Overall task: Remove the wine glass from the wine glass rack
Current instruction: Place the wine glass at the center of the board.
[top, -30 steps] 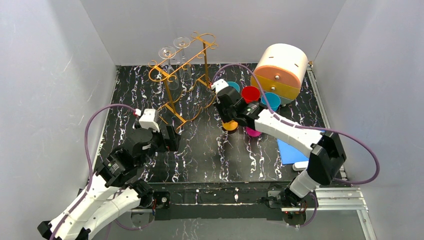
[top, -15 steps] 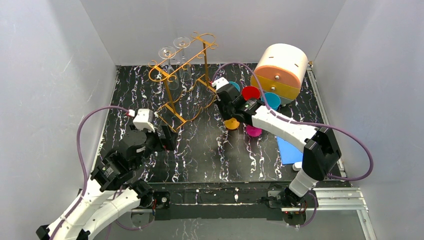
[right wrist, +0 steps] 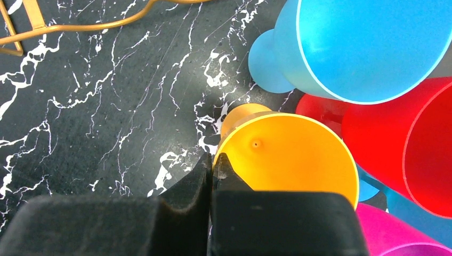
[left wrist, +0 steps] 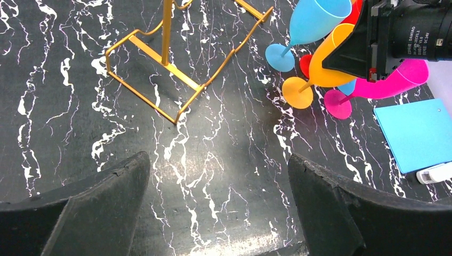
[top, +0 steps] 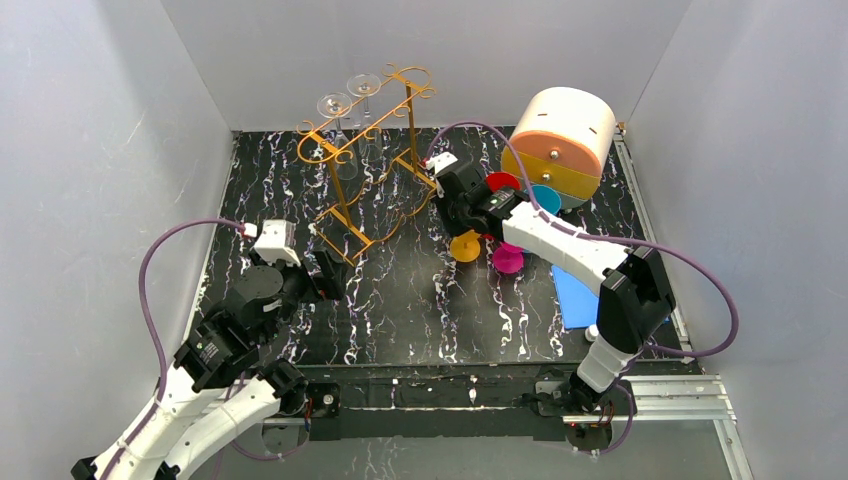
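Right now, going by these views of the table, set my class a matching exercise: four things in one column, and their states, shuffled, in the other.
Things
1. left gripper
2. right gripper
3. clear wine glasses
4. blue sheet

States
A. lying flat on the table
B. shut on the rim of the orange glass
C. hanging upside down from the wine glass rack
D. open, holding nothing

Pairs: 1-D, 2-B, 3-C, 4-A.

Pinching the orange glass (right wrist: 288, 160) by its rim with the right pincer (right wrist: 212, 163). Just beside, blue glass (right wrist: 368, 48) and red glass (right wrist: 410, 149), over black worktop (right wrist: 96, 106).
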Controlling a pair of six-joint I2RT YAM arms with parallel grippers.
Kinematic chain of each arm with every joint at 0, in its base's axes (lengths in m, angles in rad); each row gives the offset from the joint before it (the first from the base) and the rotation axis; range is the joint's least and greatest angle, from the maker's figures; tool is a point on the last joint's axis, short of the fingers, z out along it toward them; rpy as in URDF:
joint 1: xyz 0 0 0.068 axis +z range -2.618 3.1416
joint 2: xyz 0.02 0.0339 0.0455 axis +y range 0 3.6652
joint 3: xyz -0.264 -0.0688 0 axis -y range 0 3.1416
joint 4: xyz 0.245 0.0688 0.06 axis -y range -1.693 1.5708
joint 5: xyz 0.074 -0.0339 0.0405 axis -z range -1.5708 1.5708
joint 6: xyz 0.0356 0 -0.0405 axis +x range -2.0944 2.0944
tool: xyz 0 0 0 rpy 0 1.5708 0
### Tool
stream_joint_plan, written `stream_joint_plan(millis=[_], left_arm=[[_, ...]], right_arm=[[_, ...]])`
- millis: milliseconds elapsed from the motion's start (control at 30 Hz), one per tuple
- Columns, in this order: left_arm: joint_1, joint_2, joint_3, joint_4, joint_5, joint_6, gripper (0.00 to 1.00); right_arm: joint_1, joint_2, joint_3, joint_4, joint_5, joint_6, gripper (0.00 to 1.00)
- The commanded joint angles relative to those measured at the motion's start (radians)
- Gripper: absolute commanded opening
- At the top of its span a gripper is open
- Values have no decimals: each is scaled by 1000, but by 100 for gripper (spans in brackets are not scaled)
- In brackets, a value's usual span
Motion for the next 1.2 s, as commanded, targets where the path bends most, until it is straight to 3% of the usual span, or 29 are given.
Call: stream_joint_plan(millis=[0,267,700,833,1167], left_arm=[[2,-6,18,-7,-37,-12,98],[3,16,41,-34,-60,-50,98],[1,76,63,-50,-61,-75,98],[2,77,66,-62,-96,-93,98],[2,111,73,-123,-202,-114,98]], right_arm=[[-7,0,37,2,-34,-17,6],[-26,46,93,-57,-32,-58,7],[-42,-3,81,-51,-103,-125,21],[-43,5,104,-77,-173,-138,21],[-44,25,154,-130,-126,-195,27]])
